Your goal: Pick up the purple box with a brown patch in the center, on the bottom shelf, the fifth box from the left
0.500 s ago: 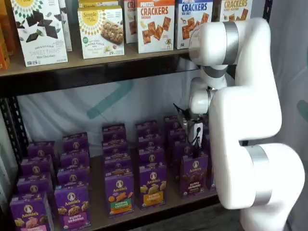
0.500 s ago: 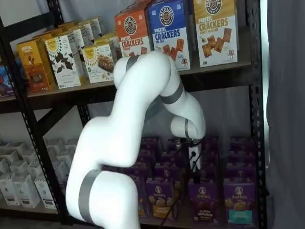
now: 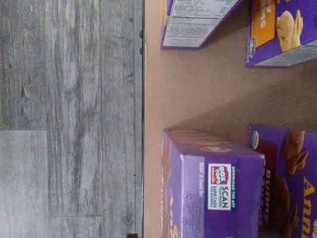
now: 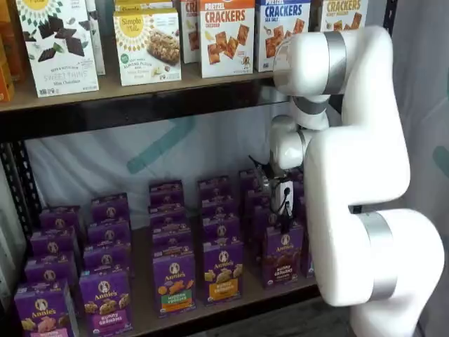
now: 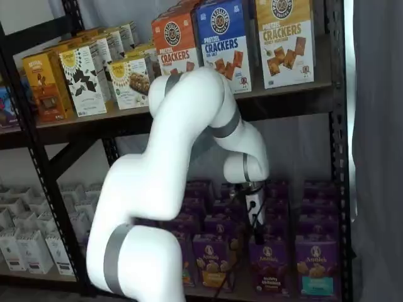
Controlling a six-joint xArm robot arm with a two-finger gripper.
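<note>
The purple box [image 4: 283, 254] with its dark brown patch stands at the front of the bottom shelf [image 4: 140, 295], beside the robot's white arm. In both shelf views my gripper [image 4: 284, 216] hangs just above and slightly behind it, black fingers pointing down and seen side-on. The gripper [image 5: 257, 234] is also over the box [image 5: 269, 264], with nothing between the fingers. In the wrist view the box's top [image 3: 220, 196] lies close to the shelf's front edge [image 3: 144, 99]. A like carton with brown snacks [image 3: 290, 178] stands behind it.
Rows of purple Annie's cartons fill the bottom shelf; a yellow-banded one [image 4: 223, 270] stands just left of the target, a teal-banded one [image 5: 315, 267] to its right. Cracker boxes [image 4: 226, 35] sit on the higher board. Grey plank floor [image 3: 69, 119] lies below.
The wrist has shifted slightly to the left. The gripper still hangs over the same carton with nothing taken hold of.
</note>
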